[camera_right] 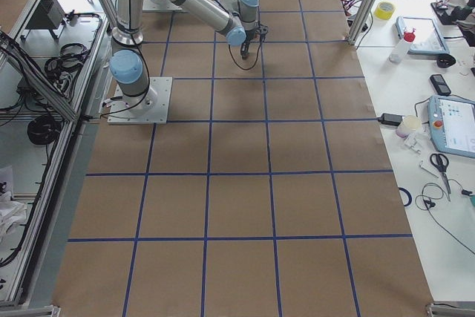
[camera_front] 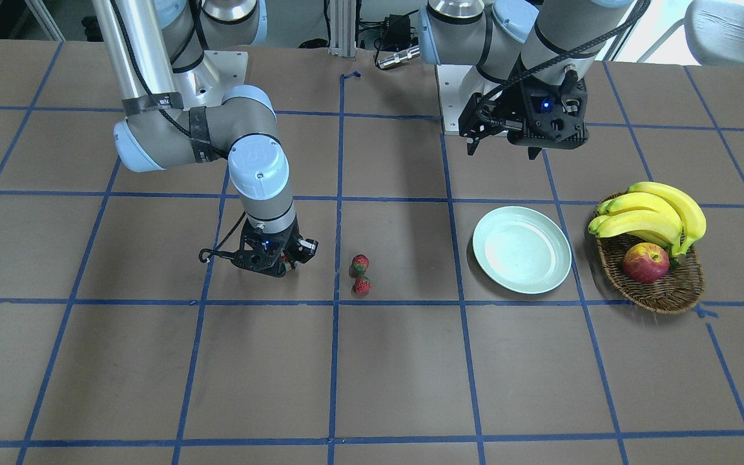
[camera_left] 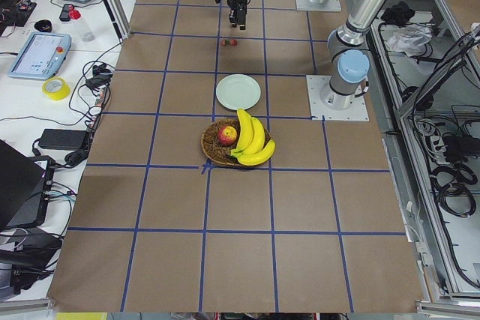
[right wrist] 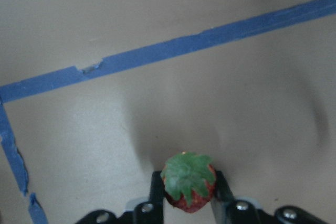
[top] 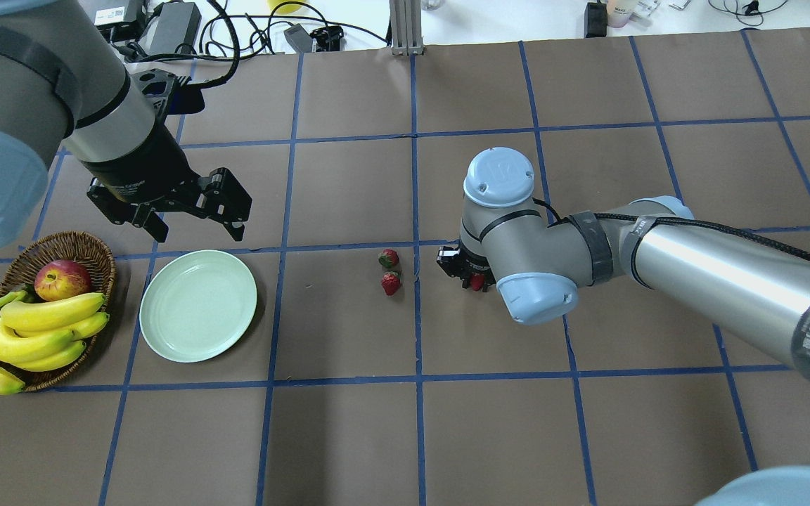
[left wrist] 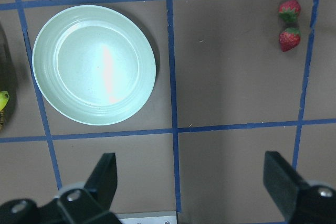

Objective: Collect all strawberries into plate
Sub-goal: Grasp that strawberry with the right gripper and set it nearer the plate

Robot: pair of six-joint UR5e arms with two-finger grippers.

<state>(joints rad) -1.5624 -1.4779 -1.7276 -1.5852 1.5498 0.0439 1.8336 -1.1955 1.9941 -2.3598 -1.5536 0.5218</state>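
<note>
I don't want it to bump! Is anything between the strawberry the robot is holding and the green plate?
Only the two other small red strawberries lie between the right tool's held red strawberry and the round mint-green plate. Carried high, it should clear them.

Right tool point(camera_front: 286, 265) low, pointing straight down, fingers closed around strawberry point(right wrist: 188, 188) — left tool point(top: 197, 226) held high, jaws spread wide.
</note>
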